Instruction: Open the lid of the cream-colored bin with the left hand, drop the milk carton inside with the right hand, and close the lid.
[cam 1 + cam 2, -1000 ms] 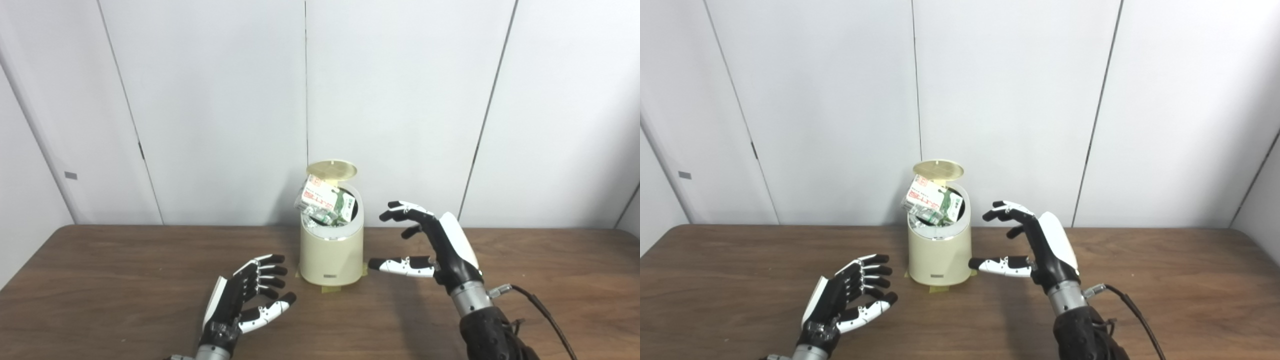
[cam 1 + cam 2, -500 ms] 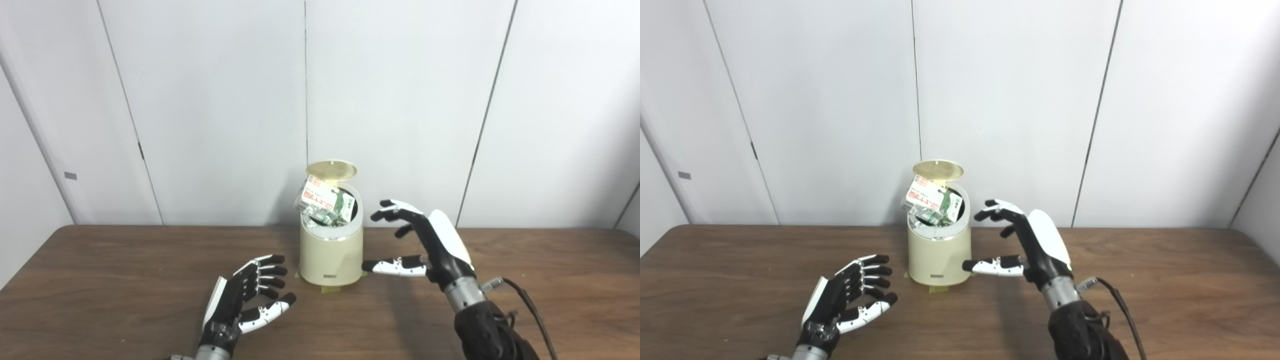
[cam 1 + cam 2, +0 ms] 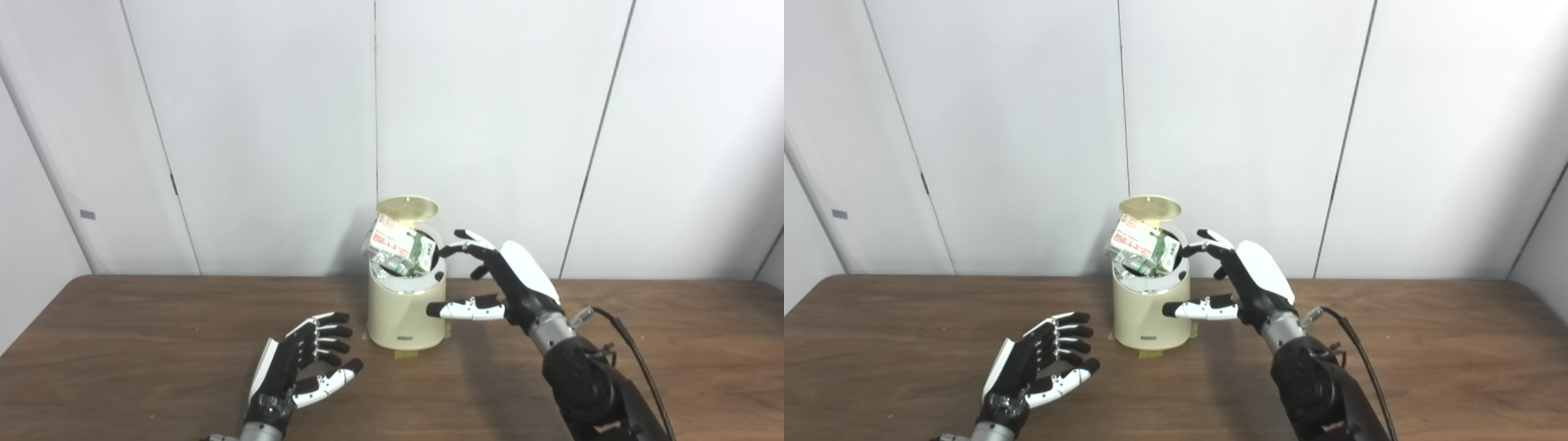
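right hand (image 3: 508, 285) has moved left over the last second, from well to the right of the bin to right against it. its fingers (image 3: 465, 242) now reach the rim at the upper right of the opening, near the carton's green end, thumb stretched across in front of the bin wall. it's open, fingers spread, holding nothing.

milk carton (image 3: 398, 244) hasn't shifted: sits tilted in the mouth of the cream-colored bin (image 3: 406, 312) at frame center, sticking out over the upper left of the rim on top of other crumpled packaging, not sunk inside. lid (image 3: 407, 207) unchanged too, standing open behind the opening, gold underside showing.

left hand (image 3: 300, 364) hasn't budged, held open at lower left of the frame above the counter (image 3: 122, 343), palm turned inward, fingers apart, nothing in it, well apart from the bin.

what it means: drop is done in name only. carton is released but perched high, so i judge my right hand is coming back to poke it down, or else reaching for the lid. closing is the step left. risk as i see it: lid likely won't seat while the carton pokes above the rim. bin looks taped down at its base, so a push shouldn't slide it.
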Robot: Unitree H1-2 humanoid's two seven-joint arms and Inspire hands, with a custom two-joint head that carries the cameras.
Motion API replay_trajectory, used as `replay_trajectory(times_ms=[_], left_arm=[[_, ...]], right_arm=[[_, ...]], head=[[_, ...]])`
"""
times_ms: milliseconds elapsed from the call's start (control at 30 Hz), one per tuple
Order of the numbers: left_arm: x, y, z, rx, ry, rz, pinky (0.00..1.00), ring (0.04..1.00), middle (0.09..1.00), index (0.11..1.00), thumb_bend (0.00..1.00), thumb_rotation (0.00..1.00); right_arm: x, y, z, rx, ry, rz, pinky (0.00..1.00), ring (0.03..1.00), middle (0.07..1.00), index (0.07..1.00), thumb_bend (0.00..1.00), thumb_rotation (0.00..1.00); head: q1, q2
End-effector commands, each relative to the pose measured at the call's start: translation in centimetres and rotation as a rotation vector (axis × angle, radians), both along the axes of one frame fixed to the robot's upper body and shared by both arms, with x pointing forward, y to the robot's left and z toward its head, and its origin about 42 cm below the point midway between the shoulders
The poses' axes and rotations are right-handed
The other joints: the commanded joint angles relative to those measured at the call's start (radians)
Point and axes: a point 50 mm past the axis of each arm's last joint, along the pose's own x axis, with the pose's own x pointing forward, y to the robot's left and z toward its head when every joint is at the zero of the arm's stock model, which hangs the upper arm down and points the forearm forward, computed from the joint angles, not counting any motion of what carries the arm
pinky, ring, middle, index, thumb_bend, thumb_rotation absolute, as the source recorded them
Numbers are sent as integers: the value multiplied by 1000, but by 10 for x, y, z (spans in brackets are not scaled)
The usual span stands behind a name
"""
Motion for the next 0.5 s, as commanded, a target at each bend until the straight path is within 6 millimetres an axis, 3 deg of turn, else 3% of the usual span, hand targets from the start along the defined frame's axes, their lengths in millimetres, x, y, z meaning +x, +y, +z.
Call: replay_trajectory(times_ms=[0,133,300,467], left_arm=[[-9,1,-12,21,7,4,550,622,683,730,603,46],[-9,1,-11,15,11,4,555,623,681,731,607,63],[-9,1,-10,15,10,4,550,619,680,733,613,77],[-10,0,-10,17,4,3,547,616,682,735,607,67]], right_arm=[[10,3,31,-11,-86,6,636,859,922,721,693,465],[14,5,32,-57,-83,12,644,877,934,722,703,482],[18,6,32,-134,-75,22,782,987,995,752,730,566],[21,9,30,-184,-49,18,827,1000,1000,759,769,582]], head=[[1,0],[3,4],[4,6],[6,8]])
